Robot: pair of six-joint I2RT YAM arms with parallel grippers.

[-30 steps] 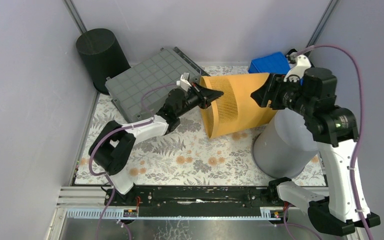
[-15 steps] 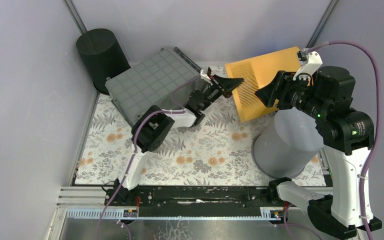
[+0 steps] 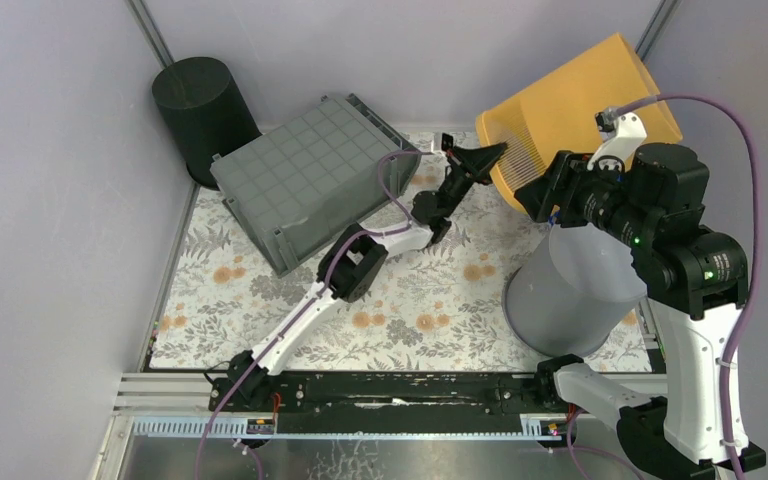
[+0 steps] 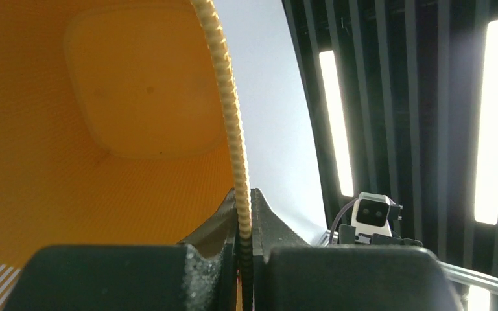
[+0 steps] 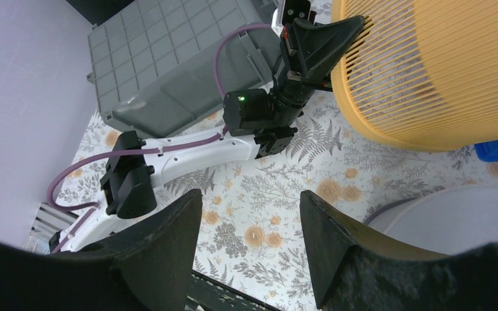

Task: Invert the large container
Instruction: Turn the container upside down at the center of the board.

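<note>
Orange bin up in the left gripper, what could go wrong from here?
1. The left gripper pinches only one spot of the orange bin's thin rim, while the right gripper is open and off it; the bin could swing or slip out.
2. It hangs tilted close to the right arm and near the light-grey bucket; a drop could hit either.

Floral mat (image 3: 260,320) open at near left and centre. Far left blocked by grey crate (image 3: 295,185) and black cylinder (image 3: 203,105). Right side blocked by grey bucket (image 3: 570,290), with yellow basket (image 3: 580,100) aloft beyond it.
</note>
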